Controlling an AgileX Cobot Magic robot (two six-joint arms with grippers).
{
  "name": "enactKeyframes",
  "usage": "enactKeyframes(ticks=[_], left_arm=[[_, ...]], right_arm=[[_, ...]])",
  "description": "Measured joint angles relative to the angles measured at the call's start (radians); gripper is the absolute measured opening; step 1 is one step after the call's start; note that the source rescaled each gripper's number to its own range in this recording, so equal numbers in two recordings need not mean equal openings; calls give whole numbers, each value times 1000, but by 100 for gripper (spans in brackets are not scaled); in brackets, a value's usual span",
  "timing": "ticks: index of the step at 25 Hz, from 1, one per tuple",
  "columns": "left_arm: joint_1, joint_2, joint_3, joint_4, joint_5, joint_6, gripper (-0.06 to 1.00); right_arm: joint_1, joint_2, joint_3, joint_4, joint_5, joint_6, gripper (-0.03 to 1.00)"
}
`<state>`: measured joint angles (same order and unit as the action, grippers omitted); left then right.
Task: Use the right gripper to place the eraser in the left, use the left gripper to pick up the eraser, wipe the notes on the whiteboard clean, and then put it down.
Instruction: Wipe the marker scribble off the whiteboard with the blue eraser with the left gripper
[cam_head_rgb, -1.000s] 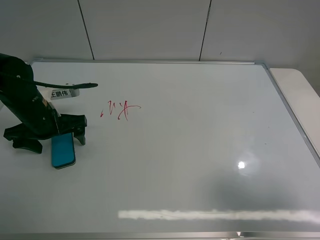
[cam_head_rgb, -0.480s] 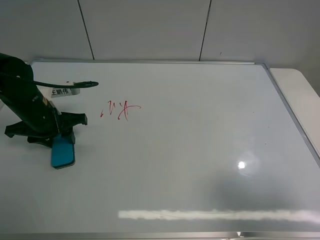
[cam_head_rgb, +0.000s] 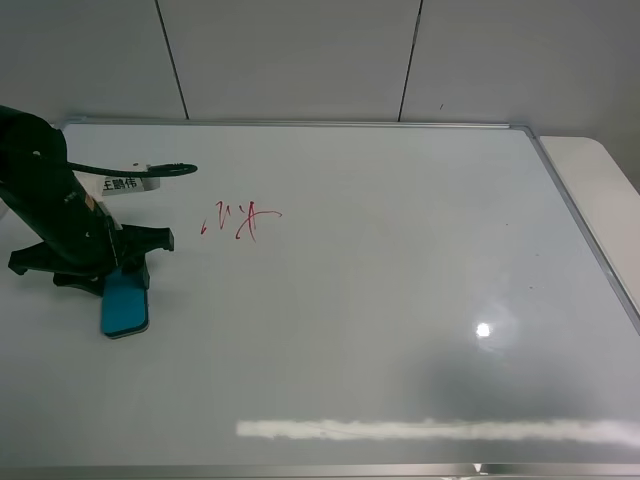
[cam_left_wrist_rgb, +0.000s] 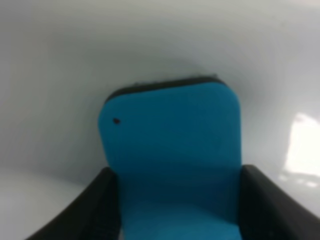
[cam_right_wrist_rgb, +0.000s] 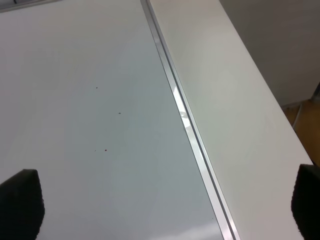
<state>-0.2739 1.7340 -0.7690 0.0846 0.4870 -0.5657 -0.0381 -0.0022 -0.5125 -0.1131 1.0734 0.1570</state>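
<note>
The teal eraser (cam_head_rgb: 125, 306) lies flat on the whiteboard (cam_head_rgb: 400, 260) at its left side. My left gripper (cam_head_rgb: 122, 272) is down on the eraser's far end, shut on its two long sides. In the left wrist view the eraser (cam_left_wrist_rgb: 172, 150) sits between the two dark fingers (cam_left_wrist_rgb: 102, 210), touching both. The red notes (cam_head_rgb: 242, 219) are a short way right of and beyond the eraser, untouched. My right gripper (cam_right_wrist_rgb: 162, 205) shows only in the right wrist view, open and empty above the board's right edge.
A white name label (cam_head_rgb: 126, 184) and a thin black cable (cam_head_rgb: 150, 168) are on the left arm. The silver frame (cam_right_wrist_rgb: 186, 122) borders a pale table strip (cam_head_rgb: 600, 190) on the right.
The left gripper's fingers, spread wide over the eraser a second ago, have closed in on its sides. The eraser has shifted slightly. The notes are unchanged.
</note>
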Motion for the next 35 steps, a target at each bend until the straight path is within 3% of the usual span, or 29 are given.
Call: enactKeyframes(ticks=[8, 22, 30, 35], left_arm=[[0, -56, -129, 3, 205, 71, 2], [31, 85, -452, -14, 384, 139, 2], [32, 217, -587, -15, 385, 204, 2], [32, 283, -595, -15, 295, 286, 2]], right_arm=[[0, 0, 0, 0, 0, 0, 100], [0, 0, 0, 0, 0, 0, 100], [0, 0, 0, 0, 0, 0, 100], [0, 0, 0, 0, 0, 0, 100]])
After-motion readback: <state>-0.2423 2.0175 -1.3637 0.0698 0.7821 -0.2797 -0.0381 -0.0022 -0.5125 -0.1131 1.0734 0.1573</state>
